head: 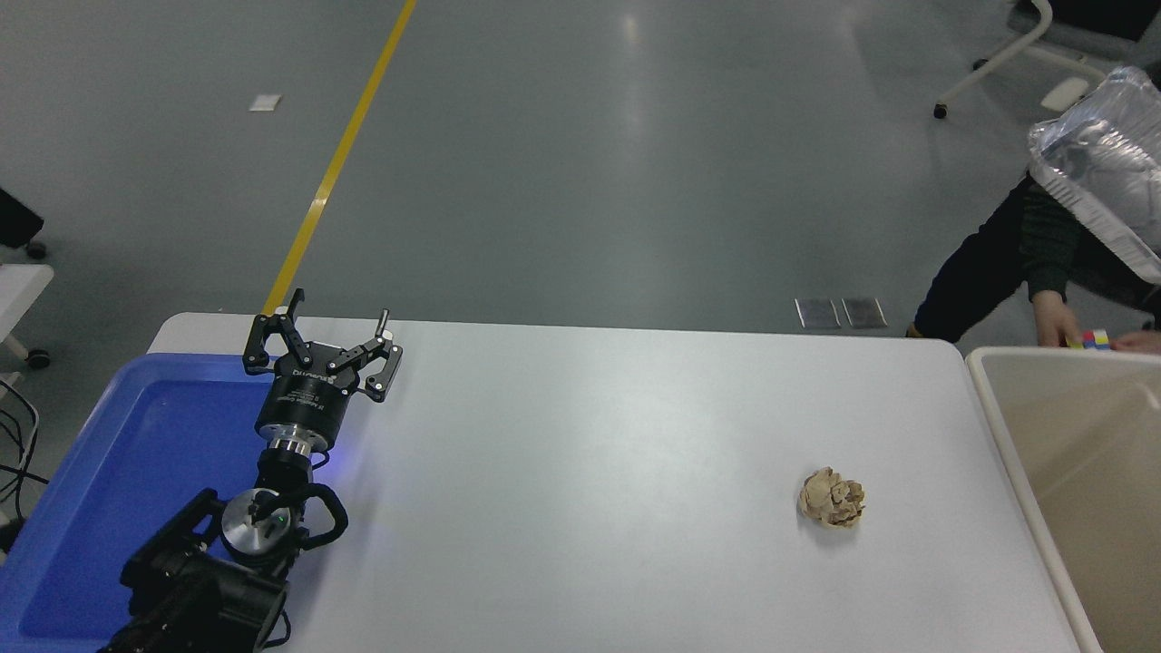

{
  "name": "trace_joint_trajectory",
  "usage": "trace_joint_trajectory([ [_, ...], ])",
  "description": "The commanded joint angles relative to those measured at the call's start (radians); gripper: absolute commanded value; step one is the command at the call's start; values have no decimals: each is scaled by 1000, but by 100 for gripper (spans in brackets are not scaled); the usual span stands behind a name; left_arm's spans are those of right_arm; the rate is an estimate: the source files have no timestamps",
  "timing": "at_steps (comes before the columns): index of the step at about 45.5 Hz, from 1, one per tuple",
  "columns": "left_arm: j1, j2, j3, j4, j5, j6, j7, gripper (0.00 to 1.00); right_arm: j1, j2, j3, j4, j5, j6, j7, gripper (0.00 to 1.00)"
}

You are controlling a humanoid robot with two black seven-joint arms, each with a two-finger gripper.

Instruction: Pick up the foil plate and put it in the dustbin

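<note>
Starting at the left, the left gripper (322, 349) sits parked at the far right corner of the blue tray (109, 481), fingers spread wide and holding nothing. Across the white table (580, 472) a crumpled paper ball (832, 497) lies alone, near the right end. At the far right the foil plate (1102, 168) hangs high in the air, tilted and cut off by the frame edge, above and beyond the dustbin (1007, 426). The right gripper still holds the plate. A person's hand (1052, 322) rests just past the bin's far rim. Doing this well probably means bringing the plate squarely over the bin's opening, clear of that hand, and lowering before letting go.
</note>
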Motion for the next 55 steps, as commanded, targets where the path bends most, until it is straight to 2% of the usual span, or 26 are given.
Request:
trace_joint_trajectory([
  [1,0,0,0,0,0,0,0,99,-423,207,384,-361,49,-76,0,0],
  [8,0,0,0,0,-2,0,0,99,-489,322,496,-375,53,-218,-21,0],
  [17,0,0,0,0,-2,0,0,99,-536,373,678,-373,95,-280,-101,0],
  [37,-2,0,0,0,-2,2,0,99,-595,428,717,-370,96,-331,-103,0],
  [38,-2,0,0,0,-2,2,0,99,-596,428,717,-370,96,-331,-101,3],
  [40,-2,0,-2,0,-2,0,0,99,-596,428,717,-370,96,-331,-98,40],
  [42,-2,0,0,0,-2,2,0,99,-596,430,720,-370,96,-331,-98,68],
  [43,-2,0,0,0,-2,2,0,99,-598,433,720,-371,96,-331,-97,90],
  [44,-2,0,0,0,-2,0,-2,99,-598,436,714,-371,96,-329,-97,100],
  [55,-2,0,0,0,-2,0,-2,99,-593,422,695,-371,93,-312,-97,100],
])
